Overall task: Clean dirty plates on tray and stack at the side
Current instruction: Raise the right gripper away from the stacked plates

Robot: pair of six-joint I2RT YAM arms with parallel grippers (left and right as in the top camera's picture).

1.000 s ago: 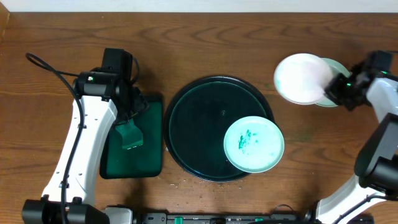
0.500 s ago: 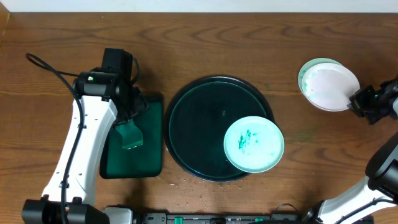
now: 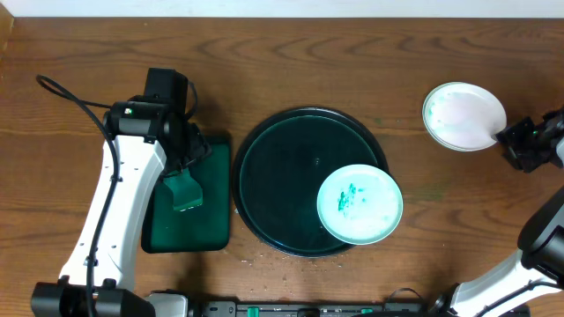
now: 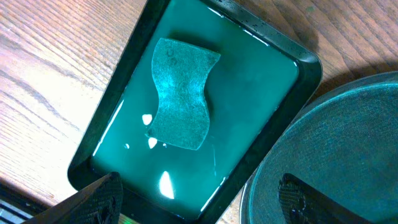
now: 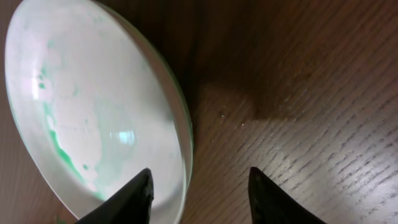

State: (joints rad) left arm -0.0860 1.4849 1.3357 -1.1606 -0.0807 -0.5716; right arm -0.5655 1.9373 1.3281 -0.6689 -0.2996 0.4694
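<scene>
One white plate [image 3: 359,204] smeared with teal marks lies on the front right part of the large round tray [image 3: 273,176]. Two more white plates [image 3: 464,116] lie stacked on the table at the far right; the top one [image 5: 93,106] shows faint green streaks. My right gripper [image 3: 509,141] is open at the stack's right edge. In the right wrist view [image 5: 199,196] one finger is over the plate's rim and the other over bare wood. My left gripper [image 4: 205,205] is open and empty above the rectangular tray's edge.
A small rectangular dark green tray [image 3: 163,231] stands left of the round tray, with a green sponge [image 4: 180,93] lying in it. The round tray's rim [image 4: 261,168] nearly touches the rectangular tray.
My right gripper carried a white plate to the right, laid it on the other plate there and let it go. The left arm has not moved.
</scene>
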